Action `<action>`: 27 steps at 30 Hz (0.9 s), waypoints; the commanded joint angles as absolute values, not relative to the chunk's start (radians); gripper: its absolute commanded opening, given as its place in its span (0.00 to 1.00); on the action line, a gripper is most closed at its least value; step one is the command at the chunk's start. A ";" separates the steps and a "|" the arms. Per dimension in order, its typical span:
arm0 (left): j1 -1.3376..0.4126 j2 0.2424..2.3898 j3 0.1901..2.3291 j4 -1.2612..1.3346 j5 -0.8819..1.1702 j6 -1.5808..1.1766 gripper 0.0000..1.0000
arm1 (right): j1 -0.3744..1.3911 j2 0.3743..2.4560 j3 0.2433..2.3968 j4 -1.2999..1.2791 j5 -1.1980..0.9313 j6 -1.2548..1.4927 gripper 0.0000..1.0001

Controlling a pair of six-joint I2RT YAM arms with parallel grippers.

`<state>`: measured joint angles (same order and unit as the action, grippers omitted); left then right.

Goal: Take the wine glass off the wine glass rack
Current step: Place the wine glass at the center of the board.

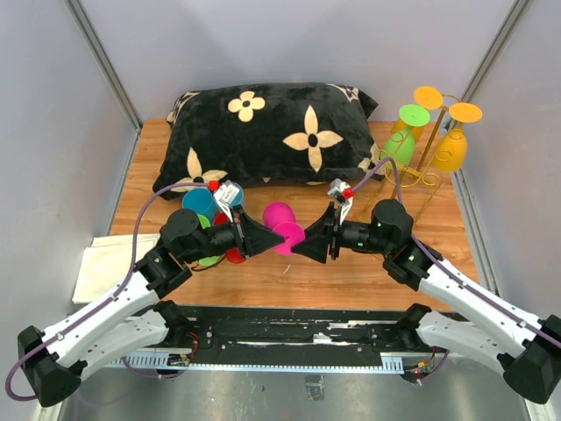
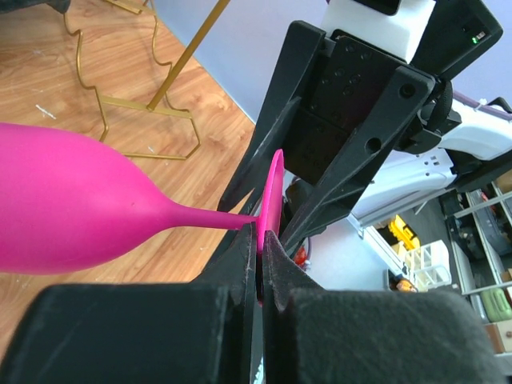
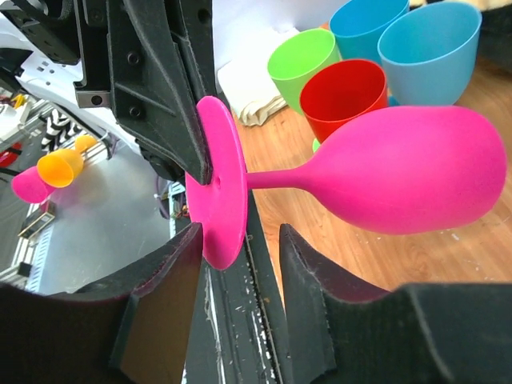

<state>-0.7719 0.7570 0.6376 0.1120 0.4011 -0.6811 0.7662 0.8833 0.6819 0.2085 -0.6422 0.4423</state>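
Top external view: pink wine glass [image 1: 280, 219] lying sideways in the air, well to the left of the gold wine glass rack [image 1: 429, 149] and clear of its hooks, high over the wooden tabletop [image 1: 351, 281]. Caught between two black arms meeting tip to tip.

Left end effector [image 1: 273, 239] pressed together on the rim of the round foot [image 2: 272, 192]. Right end effector [image 3: 240, 240] spread, one finger on either side of that same foot, apparently not touching it.

On the rack itself, green, orange and yellow glasses [image 1: 450, 149] hanging upside down. Left of the rack, a black flowered pillow [image 1: 263, 132]. Farther left again, a cluster of blue, green and red cups [image 1: 200, 202].

Matte surface, probably plastic, so likely light and not brittle, though smooth. Thin foot edge a narrow hold and liable to let the bowl swivel or droop. Stem, or the flat of the foot, likely a steadier place to grip.
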 commanded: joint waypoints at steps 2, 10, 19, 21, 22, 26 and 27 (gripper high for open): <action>-0.775 0.743 0.621 0.171 0.392 -0.672 0.00 | 0.786 0.938 0.729 0.287 -0.682 0.503 0.35; -0.775 0.743 0.617 0.163 0.384 -0.670 0.01 | 0.789 0.997 0.733 0.367 -0.709 0.573 0.05; -0.774 0.695 0.631 0.101 0.317 -0.645 0.27 | 0.803 0.976 0.725 0.290 -0.651 0.472 0.01; -0.775 0.687 0.656 0.053 0.298 -0.607 0.36 | 0.812 0.966 0.718 0.286 -0.649 0.446 0.01; -0.774 0.684 0.682 0.000 0.275 -0.576 0.42 | 0.824 0.962 0.718 0.278 -0.649 0.423 0.01; -0.775 0.670 0.790 -0.237 0.127 -0.486 0.75 | 0.894 0.939 0.716 0.199 -0.588 0.261 0.01; -0.774 0.664 0.807 -0.266 0.112 -0.475 0.80 | 0.919 0.933 0.710 0.187 -0.558 0.198 0.01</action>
